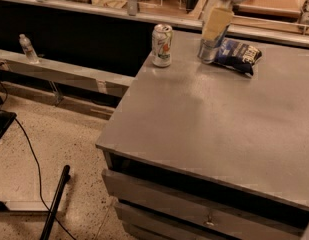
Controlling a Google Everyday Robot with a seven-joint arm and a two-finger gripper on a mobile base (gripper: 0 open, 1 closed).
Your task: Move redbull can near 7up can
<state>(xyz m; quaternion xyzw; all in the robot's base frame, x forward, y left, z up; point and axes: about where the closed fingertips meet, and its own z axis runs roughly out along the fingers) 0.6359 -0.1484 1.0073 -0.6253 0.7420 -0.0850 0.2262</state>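
Camera view: gripper [214, 31] poised over redbull can [208, 53] at the worktop's [204, 119] far side, grip impossible to tell, chip bag [239, 56] just beside, 7up can [162, 45] near but apart; risk of tipping the slim can through a loose hold, or of knocking the 7up can by overshooting.

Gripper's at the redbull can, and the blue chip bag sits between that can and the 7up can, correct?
No. The camera view shows the blue chip bag on the far side of the redbull can, away from the 7up can; nothing lies between the cans. The gripper is at the redbull can.
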